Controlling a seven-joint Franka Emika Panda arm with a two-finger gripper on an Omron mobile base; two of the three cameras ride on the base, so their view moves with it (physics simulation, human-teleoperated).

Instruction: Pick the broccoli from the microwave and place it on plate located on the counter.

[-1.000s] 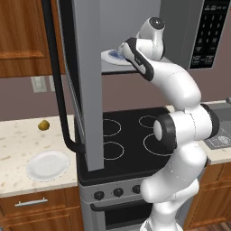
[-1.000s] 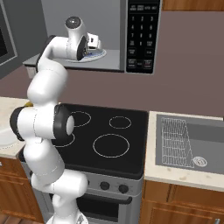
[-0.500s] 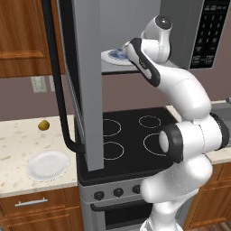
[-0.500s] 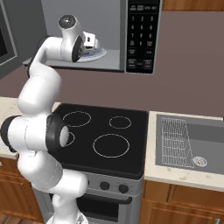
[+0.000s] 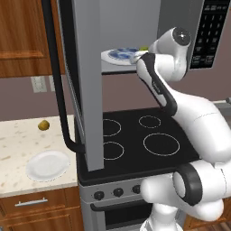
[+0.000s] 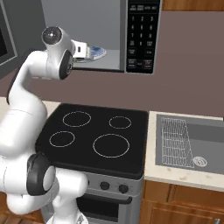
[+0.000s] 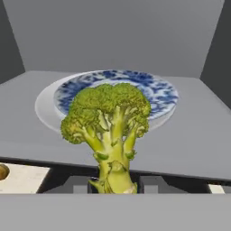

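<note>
Gripper fingers closed on broccoli stem, floret pointing into microwave; plate lies below-left of microwave.

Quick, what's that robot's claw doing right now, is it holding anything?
Gripper: closed on the broccoli by its stem, at the mouth of the microwave.

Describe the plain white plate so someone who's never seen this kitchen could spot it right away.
Start at the black stovetop, then look to the beige speckled counter on the side under the open microwave door. The plain white plate lies near the counter's front edge. Unlike the plate in the microwave it has no blue pattern, and it is far bigger than the brownish ball behind it.
</note>
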